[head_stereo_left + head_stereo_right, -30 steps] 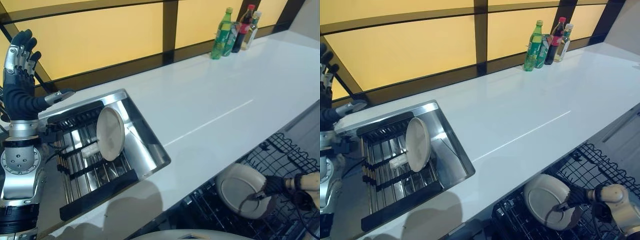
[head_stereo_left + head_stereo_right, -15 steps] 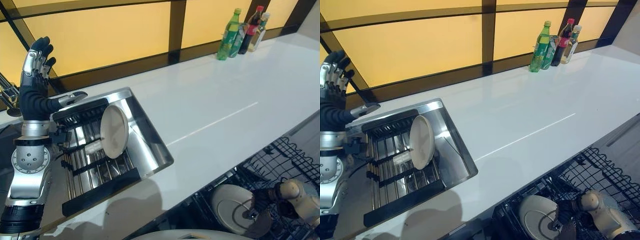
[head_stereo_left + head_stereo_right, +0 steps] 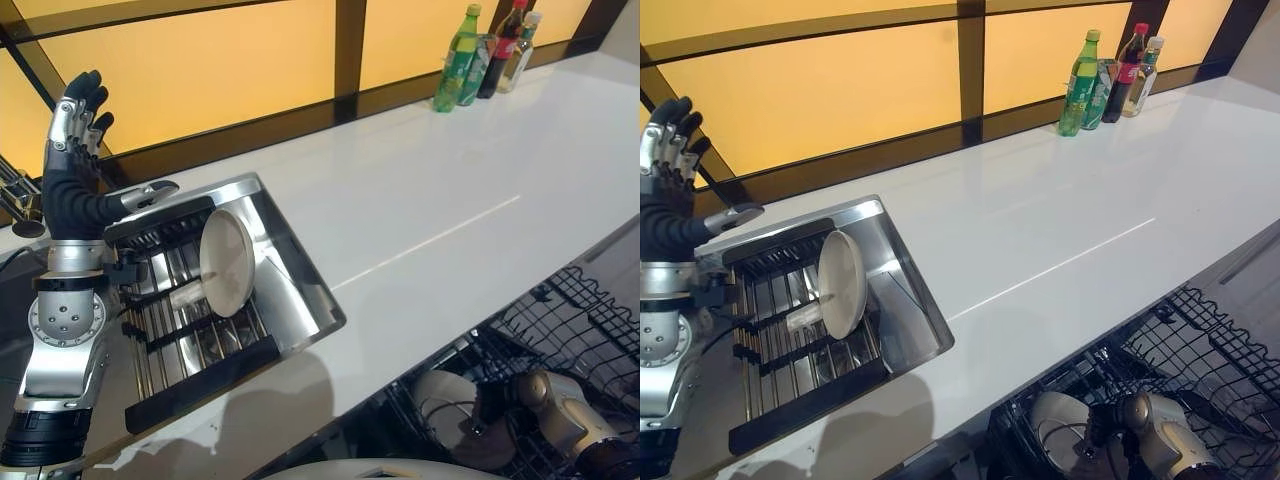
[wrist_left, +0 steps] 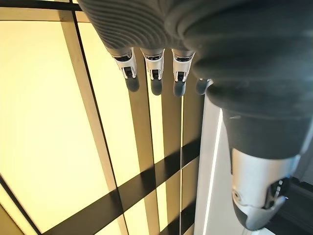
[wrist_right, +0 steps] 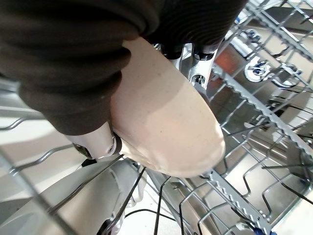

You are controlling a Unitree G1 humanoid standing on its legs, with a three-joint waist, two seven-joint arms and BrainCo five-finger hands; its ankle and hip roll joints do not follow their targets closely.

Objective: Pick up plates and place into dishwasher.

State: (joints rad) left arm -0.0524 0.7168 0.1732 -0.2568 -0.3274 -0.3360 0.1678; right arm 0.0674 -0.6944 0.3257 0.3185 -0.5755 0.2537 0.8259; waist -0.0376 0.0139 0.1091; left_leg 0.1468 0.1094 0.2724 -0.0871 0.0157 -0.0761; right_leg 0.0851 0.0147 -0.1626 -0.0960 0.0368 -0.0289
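Two plates: one pinched by right hand low inside dishwasher rack, other plate upright in sink rack; left hand raised, fingers straight, empty.

White countertop: three bottles upright at its far end, well apart from both hands. Sink set into it just beside the raised left hand; slatted rack inside carries one plate on edge.

right hand fingers hidden behind plate, dishwasher rack cropped
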